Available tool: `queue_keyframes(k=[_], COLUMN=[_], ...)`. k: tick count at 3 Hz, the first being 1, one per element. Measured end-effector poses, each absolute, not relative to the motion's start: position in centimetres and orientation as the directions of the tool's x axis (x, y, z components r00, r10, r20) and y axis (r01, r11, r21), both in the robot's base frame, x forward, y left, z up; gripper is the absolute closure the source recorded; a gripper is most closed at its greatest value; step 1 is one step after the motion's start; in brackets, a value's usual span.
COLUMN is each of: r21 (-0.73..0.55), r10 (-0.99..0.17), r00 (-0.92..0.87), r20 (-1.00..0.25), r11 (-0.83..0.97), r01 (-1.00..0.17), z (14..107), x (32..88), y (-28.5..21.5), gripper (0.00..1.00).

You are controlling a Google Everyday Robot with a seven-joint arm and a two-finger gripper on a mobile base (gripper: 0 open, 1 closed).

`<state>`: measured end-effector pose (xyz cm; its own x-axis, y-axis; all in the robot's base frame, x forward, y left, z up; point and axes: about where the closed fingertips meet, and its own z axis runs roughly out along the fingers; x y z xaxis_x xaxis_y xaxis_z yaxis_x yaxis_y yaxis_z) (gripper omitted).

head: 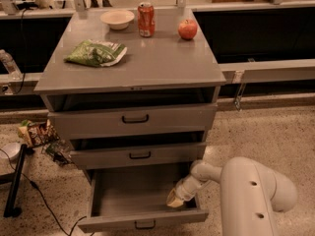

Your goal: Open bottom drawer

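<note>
The bottom drawer [142,221] is the lowest of three grey drawers in the cabinet. It stands pulled far out, its inside bare, with a small black bar handle [145,225] on its low front panel. My gripper [174,199] reaches down inside the drawer at its right side, close to the front right corner. My white arm [251,195] comes in from the lower right. The middle drawer [140,155] and the top drawer [134,118] sit a little way out.
On the cabinet top [147,58] are a green bag [96,53], a bowl [117,18], a red can [145,19] and an apple [187,29]. Snack packets [37,132] and cables [34,191] lie on the floor at left.
</note>
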<state>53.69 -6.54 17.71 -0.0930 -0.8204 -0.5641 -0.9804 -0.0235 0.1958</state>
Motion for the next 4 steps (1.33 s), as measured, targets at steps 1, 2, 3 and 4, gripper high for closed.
queue_keyframes(k=[1, 2, 3, 4], r21=[0.101, 0.026, 0.019, 0.019], r10=[-0.771, -0.729, -0.646, -0.652], r00=[-0.084, -0.087, -0.136, -0.140], r20=[-0.632, -0.679, -0.751, -0.745], r11=[0.026, 0.094, 0.184, 0.189], r01=[-0.995, -0.995, -0.983, -0.982], z=[21.6, 25.8, 30.2, 29.7], x=[55.4, 55.9, 54.1, 54.0], y=[-6.9, -9.3, -13.9, -14.1], gripper=[1.00, 1.00, 0.98, 0.76])
